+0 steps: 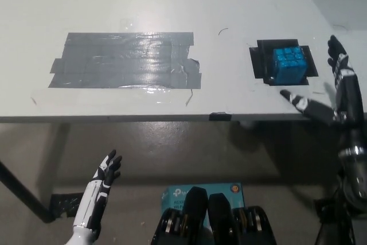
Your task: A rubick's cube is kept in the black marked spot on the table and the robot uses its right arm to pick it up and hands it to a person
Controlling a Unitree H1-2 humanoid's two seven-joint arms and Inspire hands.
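— So where's the cube (288, 65) sitting right now?

— On the white table (172, 4), over toward the right end, squarely on the black marked spot (259, 61). It's bright blue from where I stand, upright, with the black tape showing around its edges. Nothing is touching it.

— And the black hand?

— The right hand (327, 93) is up well above the table top, just to the right of the cube and a bit nearer the table's front edge. Its fingers are spread wide apart and it holds nothing. One finger (292, 98) points left along the table edge, just below the black spot, and another (335, 53) reaches up beside the spot's right side. The cube shows in the gap between them, but apart from both. The dark arm (352, 159) drops away below it at the right edge.

— What about the white one?

— The left hand (106, 176) hangs low at the lower left, about level with the table top, over the floor (172, 153). Fingers apart, empty, well away from everything on the table.

— Anything else up there?

— A big patch of grey tape (126, 61), several overlapping strips, lies on the left half of the table, shiny where the light catches it. Well apart from the cube. A small dark bit of tape (219, 116) sits on the front edge between them. Down on the floor there's a teal box (178, 193) near the bottom middle, and a table leg (23, 193) slanting at the far left.
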